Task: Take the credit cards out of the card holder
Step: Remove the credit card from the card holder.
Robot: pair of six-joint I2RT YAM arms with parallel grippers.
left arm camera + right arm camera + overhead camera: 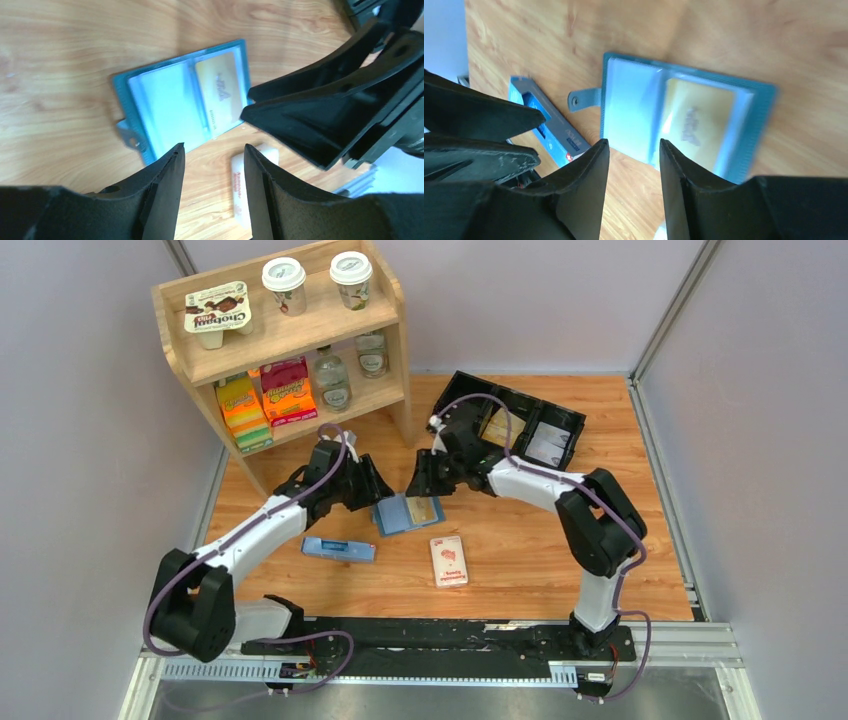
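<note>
**Collision risk over an open holder (396,516)**

Holder lies unfolded and flat on the counter (520,560), between the 2 arms. A gold card (425,510) sits in 1 panel, tucked into its clear sleeve. The other panel shows only pale glare, so I cannot tell whether a card is there. No grey card is visible.

The left fingers (172,165) stand apart with nothing between them, hovering by the holder's near edge. The right fingers (594,165) also stand apart and empty, above the fold. Neither pair touches the holder as far as these views show.

Likely troubles from here:
- The 2 pairs of fingers hang close together over 1 small target, so a careless approach could knock them together.
- The holder is loose, and tugging the card could drag or lift it unless the other arm pins it.
- The card sits flush in the sleeve with little edge showing, so the fingers may slip off or pinch the sleeve too.

A blue box (338,549) and a white pack (448,560) lie nearer the arm bases, both apart from the holder. A black tray (560,420) sits behind the right arm, and a shelf (280,330) stands far left. Nothing covers the holder; each arm mainly obstructs the other.
</note>
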